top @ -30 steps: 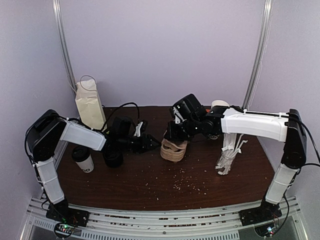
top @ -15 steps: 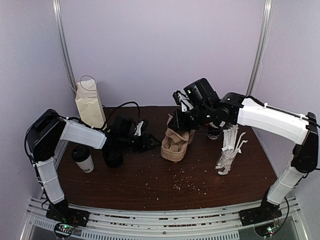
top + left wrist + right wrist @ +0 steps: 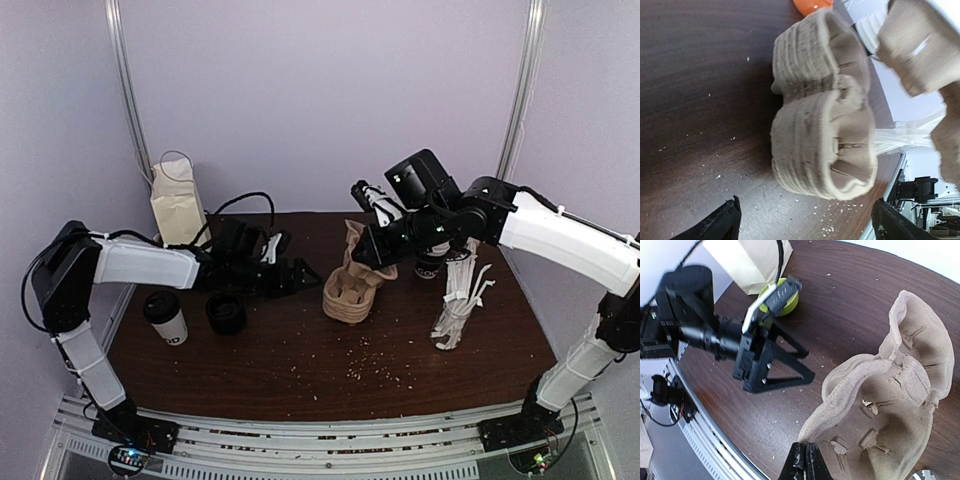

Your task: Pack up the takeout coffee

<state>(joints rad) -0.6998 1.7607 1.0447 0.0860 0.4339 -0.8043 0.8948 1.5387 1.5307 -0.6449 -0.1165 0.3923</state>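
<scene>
Change: right gripper (image 3: 370, 256) is rising with carrier (image 3: 360, 240); left gripper (image 3: 298, 278) is spreading wider.
Table (image 3: 300, 370): holding everything except the lifted carrier.
Right gripper: pinching carrier's edge, tilting it over stack (image 3: 348, 298).
Left gripper: fingers spread, gripping nothing, just left of stack.
Coffee (image 3: 166, 318): standing upright near table's left edge, beside lids (image 3: 226, 314).

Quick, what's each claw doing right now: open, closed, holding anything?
Left claw: open, holding nothing.
Right claw: closed on the edge of a pulp cup carrier.
</scene>
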